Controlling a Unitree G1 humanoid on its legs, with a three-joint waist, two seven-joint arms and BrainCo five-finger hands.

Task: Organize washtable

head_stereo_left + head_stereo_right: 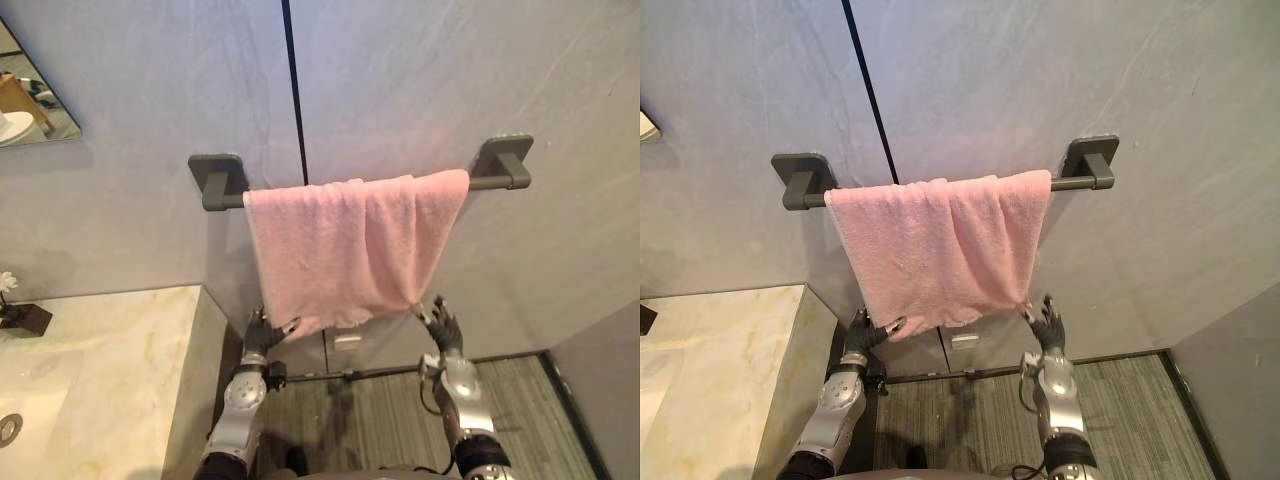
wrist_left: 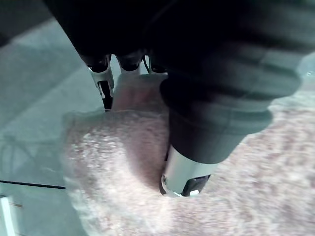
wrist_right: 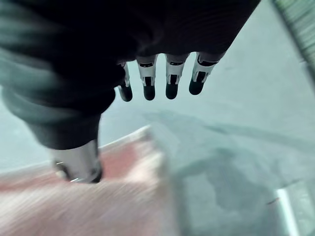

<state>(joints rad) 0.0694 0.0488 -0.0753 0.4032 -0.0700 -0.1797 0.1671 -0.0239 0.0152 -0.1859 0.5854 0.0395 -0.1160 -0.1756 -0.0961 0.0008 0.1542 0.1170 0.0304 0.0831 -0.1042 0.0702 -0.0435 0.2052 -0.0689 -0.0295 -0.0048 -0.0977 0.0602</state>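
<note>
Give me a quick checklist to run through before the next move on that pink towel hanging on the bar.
1. Towel on rail: ok. The pink towel is draped over the towel bar.
2. Left hand grip: not ok. The left hand is open at the towel's lower left corner, with its thumb only touching the cloth.
3. Right hand grip: not ok. The right hand is by the lower right corner with straight fingers, holding nothing.
4. Towel hanging flat: not ok. It has folds in the middle and an uneven lower edge.
5. Right thumb touching the cloth: cannot tell.
</note>
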